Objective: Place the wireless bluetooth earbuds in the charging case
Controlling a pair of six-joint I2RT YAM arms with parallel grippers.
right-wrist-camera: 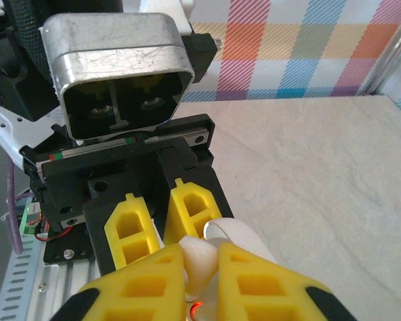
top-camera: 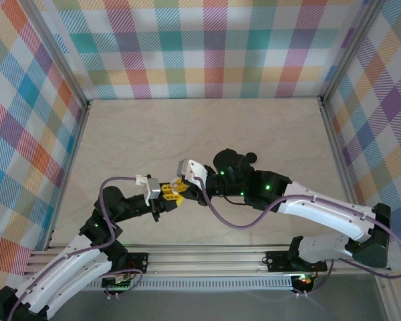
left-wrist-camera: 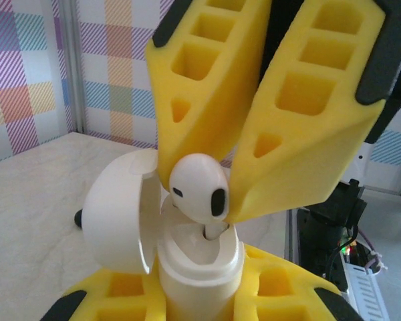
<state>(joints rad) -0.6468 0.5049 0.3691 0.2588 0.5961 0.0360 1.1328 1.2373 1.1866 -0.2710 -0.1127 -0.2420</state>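
**Left arm.** I read the left gripper as closed on the charging case. Its yellow fingers press the case body from both sides. The case is held off the table, above its near middle. It stands upright with the mouth facing up, and the lid is swung open to the left in the left wrist view.

**Earbud.** One white earbud sits directly over the case mouth. Its head is above the rim. Its stem points down, so the long axis is close to vertical and in line with the well beneath. The tip of the stem is below the rim. The rim hides the seat, so I cannot tell whether the stem has reached the bottom.

**Right arm.** The right gripper comes in from the opposite side, its fingers slanting down onto the case. The jaws are together on the head of the earbud, one fingertip on each side. This arm carries the part and the left arm only steadies the case.

**Relation for the next move.**
- The well lies straight below the earbud, along the stem axis.
- In my judgement the remaining travel is a short push down that axis, with no sideways correction.
- The lid is clear of the right fingers, on the left side.
- Tilting the stem off vertical would risk jamming it against the rim.
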